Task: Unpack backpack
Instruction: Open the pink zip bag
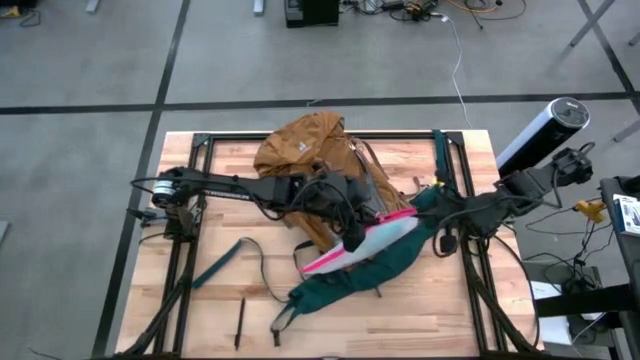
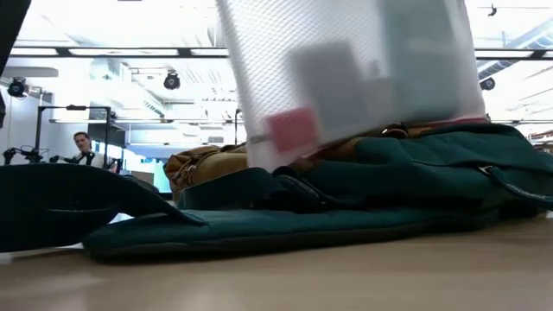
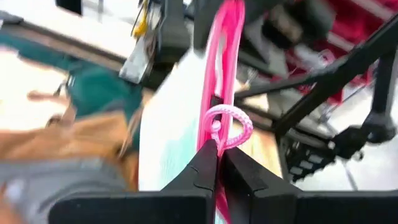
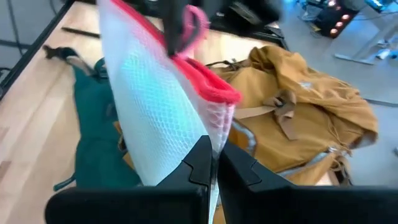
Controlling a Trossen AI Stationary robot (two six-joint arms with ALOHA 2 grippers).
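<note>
Above table centre: mesh pouch (image 1: 365, 243) lifted off backpack (image 1: 305, 150)
Left gripper (image 3: 219, 163): pinching pouch's pink edge
Right gripper (image 4: 213, 167): pinching pouch's mesh

Lighting: bright, even, from ceiling strip lights (image 2: 130, 52); glare whitens the low view's upper part. Shadows: soft, faint on the tabletop (image 1: 400, 320). Blur: mesh pouch (image 2: 346, 78) close and unfocused; left wrist view smeared; overhead view sharp.

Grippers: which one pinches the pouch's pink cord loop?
The left gripper, shut on the loop of the pouch; the right gripper instead clamps its white mesh edge.
</note>
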